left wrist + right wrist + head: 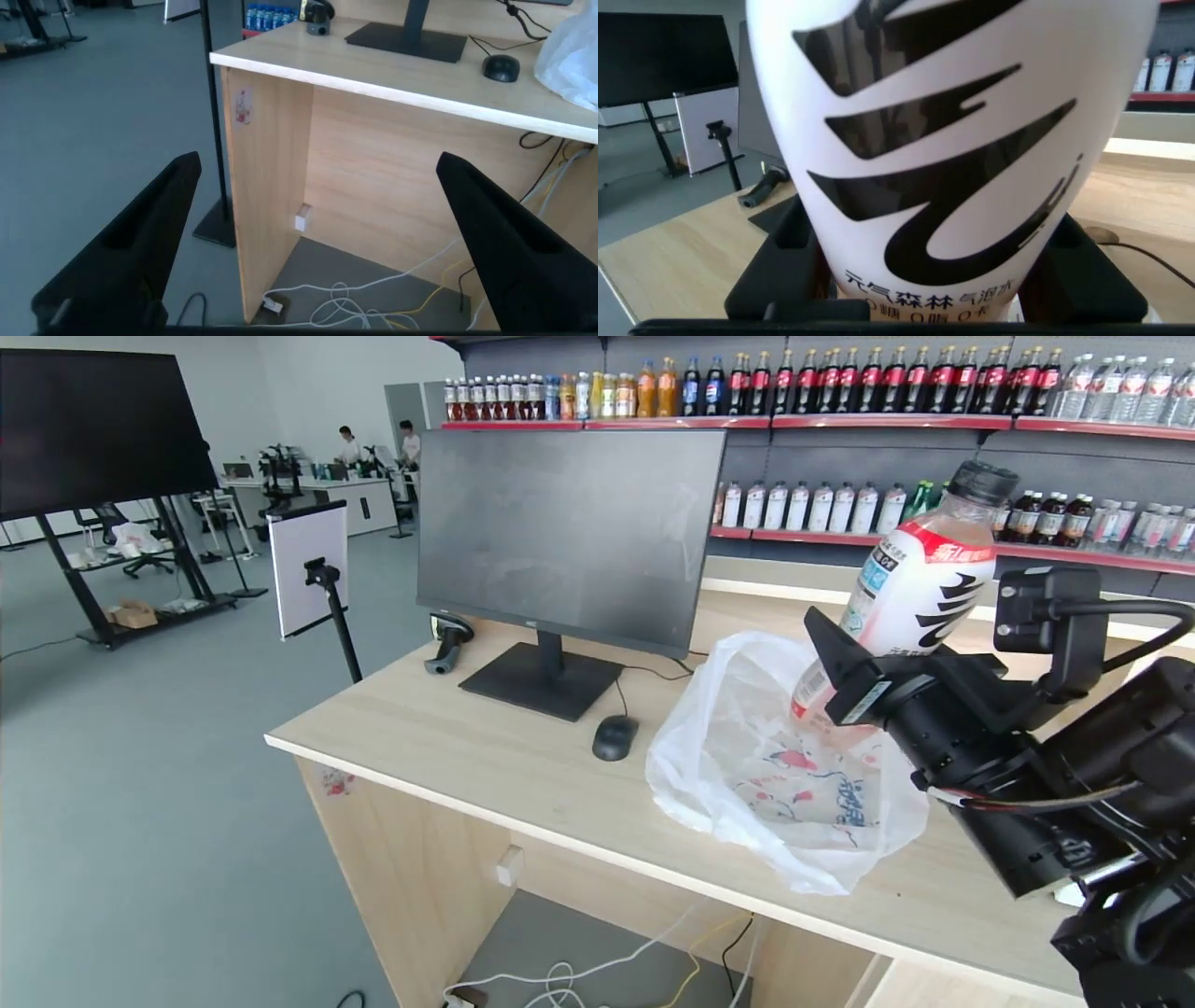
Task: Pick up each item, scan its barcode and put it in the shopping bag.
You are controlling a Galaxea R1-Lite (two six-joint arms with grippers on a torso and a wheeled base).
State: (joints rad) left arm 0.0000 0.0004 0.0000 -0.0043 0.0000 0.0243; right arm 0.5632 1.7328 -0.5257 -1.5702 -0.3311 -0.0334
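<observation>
Bottle [920,588] - white label, black brush strokes, red band at the shoulder, dark cap - sits tilted in your right gripper [845,681], fingers clenched on its lower body. Its base is just over the open mouth of the shopping bag [775,775] on the desk [448,728]. Red and blue print shows through the plastic; bag or contents, can't tell. Your left gripper [318,163] is spread wide, a little above desktop level. The scanner [448,642] is beside the monitor [569,532].
</observation>
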